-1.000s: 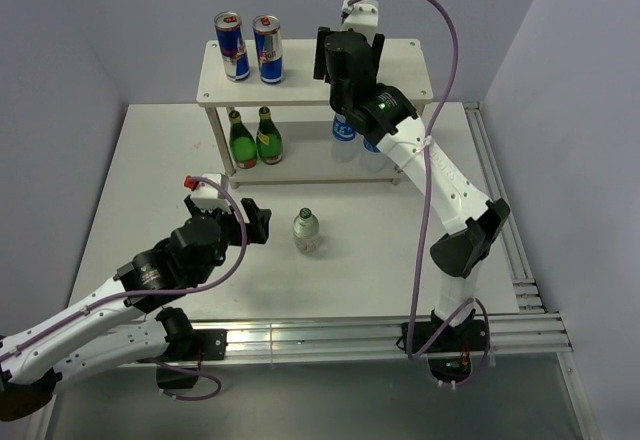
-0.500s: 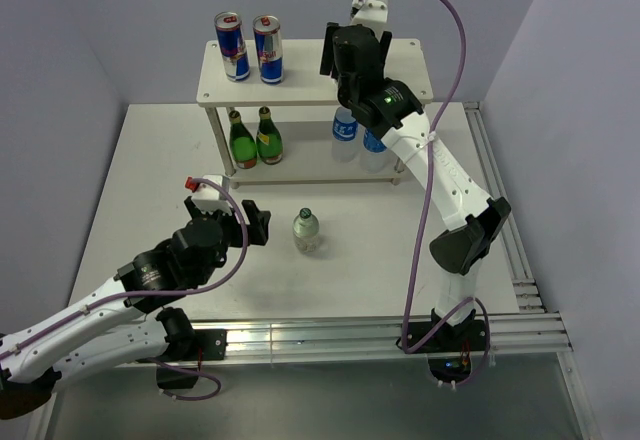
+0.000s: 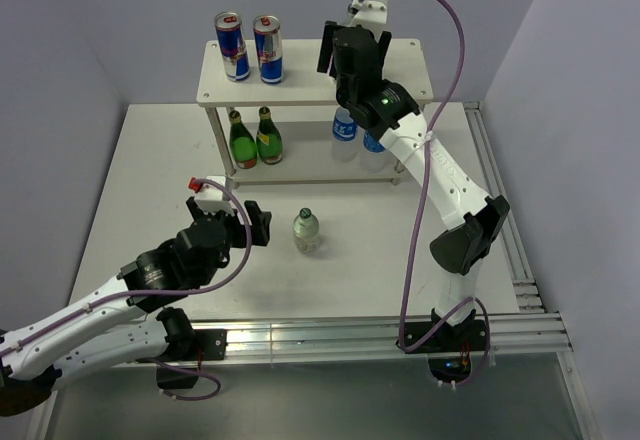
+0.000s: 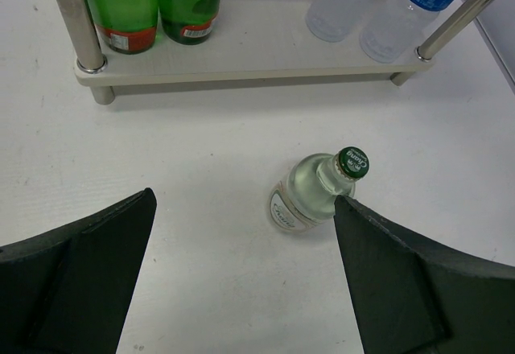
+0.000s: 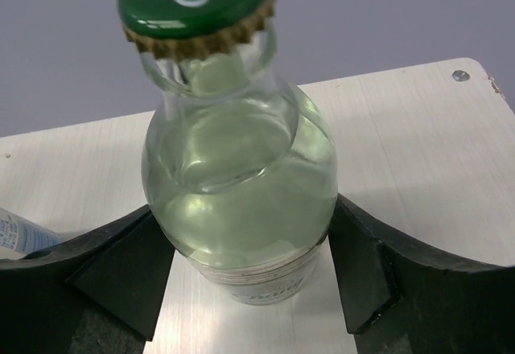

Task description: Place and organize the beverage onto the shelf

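The tabletop (image 3: 150,190) carried the shelf (image 3: 300,72) along its far edge, and the stocking was judged to be mostly done. The right hand (image 5: 245,225) was held over the top board, right of its middle. Its fingers were pressed against both sides of a green-capped clear bottle (image 5: 241,169), which was upright with the board just under its base. Whether the base was touching the board could not be told, so that placement was taken as under way, not finished. The left hand (image 4: 245,201) was spread wide and empty, well above the tabletop, left of its middle. A second green-capped clear bottle (image 4: 310,197) was stood upright near the middle of the tabletop, in front of the shelf's near edge. It was close to the left hand, but from above it was seen apart from it. On the lower board, two blue-labelled water bottles (image 3: 345,125) (image 3: 372,142) were set at the right end and two dark green bottles (image 3: 242,142) (image 3: 268,138) at the left end. Two blue-silver-red cans (image 3: 231,47) (image 3: 267,50) were placed side by side at the left end of the top board. The bottle on the tabletop was judged the only drink left off the shelf. It would need to be gripped, carried and set beside its twin, where bare board was seen between the cans and the right hand.
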{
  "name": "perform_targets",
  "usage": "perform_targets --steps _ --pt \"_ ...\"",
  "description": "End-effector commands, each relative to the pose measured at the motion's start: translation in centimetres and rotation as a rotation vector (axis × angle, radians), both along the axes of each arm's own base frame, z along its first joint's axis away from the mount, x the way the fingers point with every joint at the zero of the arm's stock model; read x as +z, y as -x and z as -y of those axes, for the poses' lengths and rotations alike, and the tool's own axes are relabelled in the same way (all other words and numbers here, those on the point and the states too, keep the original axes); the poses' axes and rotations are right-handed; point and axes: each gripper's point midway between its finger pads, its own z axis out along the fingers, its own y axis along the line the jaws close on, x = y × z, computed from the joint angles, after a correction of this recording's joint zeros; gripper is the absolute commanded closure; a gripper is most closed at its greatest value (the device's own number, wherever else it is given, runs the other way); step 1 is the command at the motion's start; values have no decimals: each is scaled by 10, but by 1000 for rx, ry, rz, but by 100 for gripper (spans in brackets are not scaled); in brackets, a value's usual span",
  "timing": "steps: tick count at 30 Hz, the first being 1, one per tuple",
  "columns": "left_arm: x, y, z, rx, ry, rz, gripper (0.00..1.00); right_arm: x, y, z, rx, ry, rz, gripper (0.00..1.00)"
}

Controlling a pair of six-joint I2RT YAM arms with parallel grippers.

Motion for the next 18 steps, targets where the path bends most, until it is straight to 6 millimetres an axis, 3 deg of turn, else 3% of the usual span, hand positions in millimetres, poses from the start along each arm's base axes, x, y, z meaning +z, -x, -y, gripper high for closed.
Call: perform_targets --steps 1,9,13,18 --pt "13 -2 -1 22 24 19 1 29 -1 4 -5 -73 99 20" --pt "12 -3 0 27 18 15 1 23 4 5 2 -80 101 13" --pt "13 -3 0 24 28 19 1 20 13 11 8 -85 101 1" --pt "15 -2 0 18 34 20 1 19 26 18 14 -95 114 0"
